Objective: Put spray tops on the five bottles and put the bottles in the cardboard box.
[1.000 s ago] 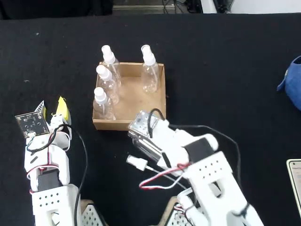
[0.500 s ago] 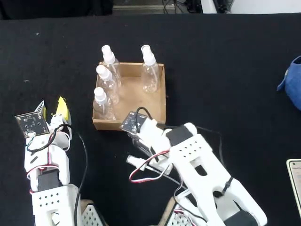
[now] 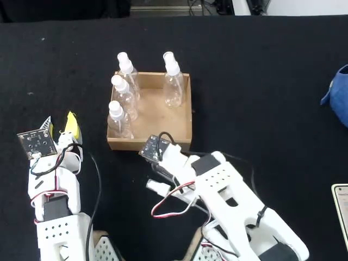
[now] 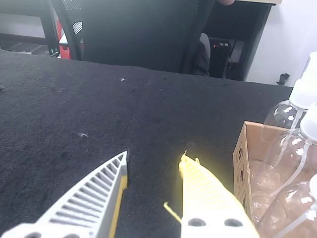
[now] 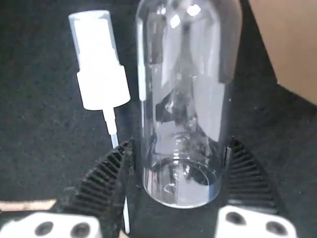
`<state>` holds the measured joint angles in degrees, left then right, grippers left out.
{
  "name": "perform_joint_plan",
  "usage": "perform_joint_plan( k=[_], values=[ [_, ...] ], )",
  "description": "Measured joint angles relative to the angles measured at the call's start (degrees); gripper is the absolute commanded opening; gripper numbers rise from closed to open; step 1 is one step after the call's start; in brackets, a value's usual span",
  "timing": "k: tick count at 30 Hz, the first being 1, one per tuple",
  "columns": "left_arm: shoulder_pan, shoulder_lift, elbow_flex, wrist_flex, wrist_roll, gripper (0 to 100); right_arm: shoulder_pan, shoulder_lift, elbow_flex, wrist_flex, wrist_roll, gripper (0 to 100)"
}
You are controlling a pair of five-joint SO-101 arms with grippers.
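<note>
Closing on uncapped bottle [image 5: 188,74] at its base with right gripper [image 5: 178,146], flat on mat [image 3: 261,81] just in front of cardboard box [image 3: 149,144], loose spray top [image 5: 99,64] alongside. Holding left gripper [image 4: 153,156] still, empty, left of box, with four capped bottles [image 3: 174,87] upright inside.

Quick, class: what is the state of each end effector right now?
Left end effector: open, holding nothing.
Right end effector: closing on the clear bottle.
</note>
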<state>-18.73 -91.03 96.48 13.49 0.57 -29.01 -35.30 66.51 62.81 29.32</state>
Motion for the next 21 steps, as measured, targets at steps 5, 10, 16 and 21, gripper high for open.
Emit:
perform_joint_plan(
  k=[5,10,16,21],
  values=[
    [0.0,0.0,0.0,0.0,0.0,3,0.1,0.0,-1.2,0.0,0.0,3.7],
    [-1.3,0.0,0.0,0.0,0.0,3,0.1,0.0,-11.4,9.0,0.1,3.8],
    [-8.4,0.0,-1.1,2.3,0.0,3,-2.6,0.0,-23.9,21.9,0.0,3.8],
    [-21.0,0.0,-8.1,13.4,0.0,3,-14.5,0.0,-24.6,23.5,-3.1,3.9]
  ],
)
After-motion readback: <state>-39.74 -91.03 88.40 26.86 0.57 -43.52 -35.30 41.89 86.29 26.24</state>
